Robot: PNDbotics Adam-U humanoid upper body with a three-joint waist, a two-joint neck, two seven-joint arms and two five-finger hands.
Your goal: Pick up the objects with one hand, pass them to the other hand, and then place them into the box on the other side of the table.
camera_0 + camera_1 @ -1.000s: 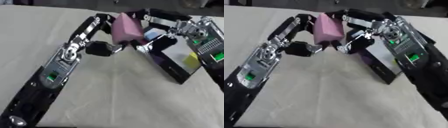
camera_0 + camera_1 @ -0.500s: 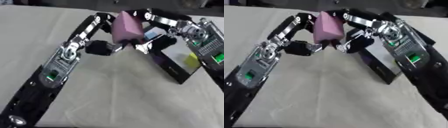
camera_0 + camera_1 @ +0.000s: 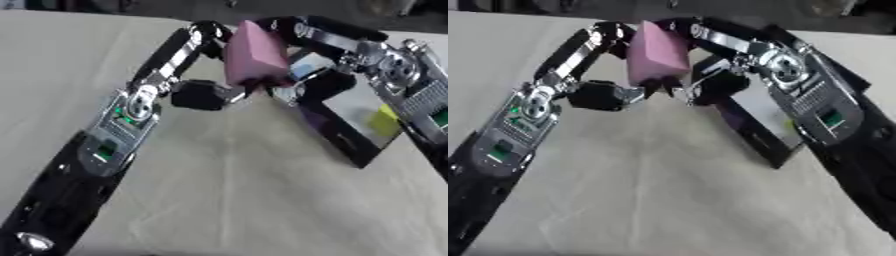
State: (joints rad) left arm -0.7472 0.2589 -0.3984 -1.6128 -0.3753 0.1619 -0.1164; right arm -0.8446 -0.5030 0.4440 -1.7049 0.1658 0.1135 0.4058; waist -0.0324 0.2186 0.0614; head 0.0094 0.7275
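Since a second ago the pink block [image 3: 254,54] has barely changed its tilt or its place in the upper middle of the frame. Its long axis runs top to bottom, leaning slightly. We judge this the handover: left hand [image 3: 210,92] and right hand [image 3: 710,85] both curl onto it. Next, one must let go before the box [image 3: 350,117] at right.

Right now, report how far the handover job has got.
Done: a yellow object already lies in the box. In hand: the pink block is held up between the left hand and right hand, mid-pass beside the box; which hand bears it I cannot tell. Left: finish the pass and set the block in the box.
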